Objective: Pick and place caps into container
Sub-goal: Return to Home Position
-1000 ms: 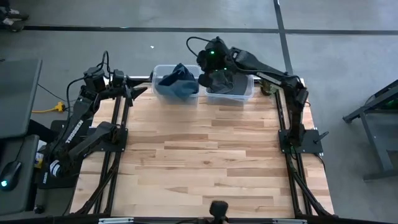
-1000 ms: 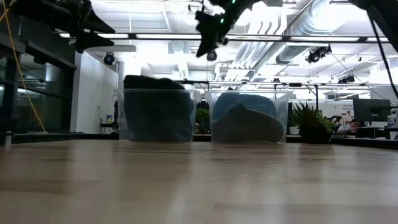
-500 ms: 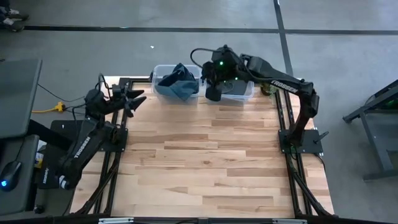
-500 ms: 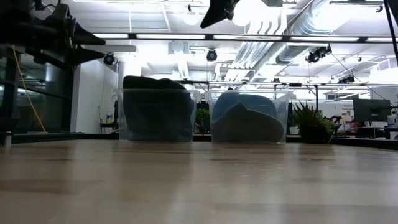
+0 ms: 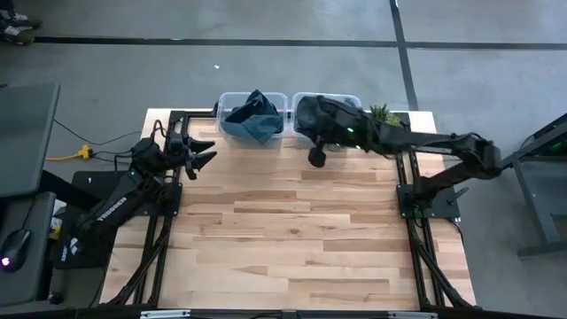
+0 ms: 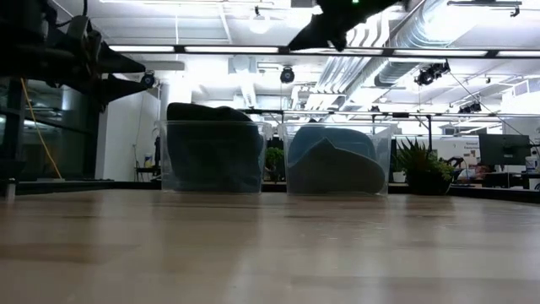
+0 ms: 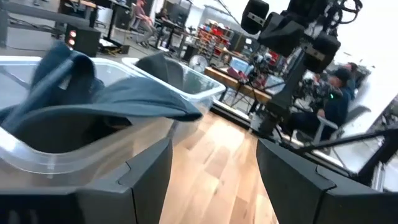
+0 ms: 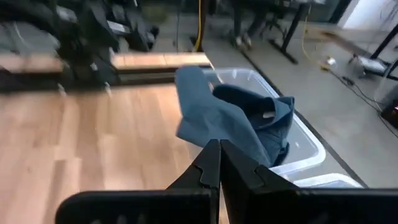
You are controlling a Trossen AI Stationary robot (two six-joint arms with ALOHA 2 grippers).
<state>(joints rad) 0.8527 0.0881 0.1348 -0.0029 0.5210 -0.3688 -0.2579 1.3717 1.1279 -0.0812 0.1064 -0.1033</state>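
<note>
Finding no cap lying loose on the table [image 5: 292, 239]. Recording the dark blue cap [image 5: 254, 115] as sitting in the left bin [image 5: 229, 99], heaped above the rim, with a flap hanging over the wall in the left wrist view. Recording the grey caps [image 6: 336, 165] as stacked inside the right bin [image 6: 289, 139]; confirming this from the low view only, owing to the right arm covering most of that bin from above. Judging the placing work as complete, so far as visible, and only the parking of both arms as outstanding.

Noting the right gripper [image 5: 314, 159] hanging high over the table just in front of the bins, near the gap between them, at the end of an arm stretched long from the right edge across the right bin. Seeing its fingers pressed together in the right wrist view, gripping nothing. Noting the left gripper [image 5: 205, 151] held high at the table's left rear on a folded arm, pointing toward the left bin but apart from it. Seeing its fingers spread wide, with nothing between them.
</note>
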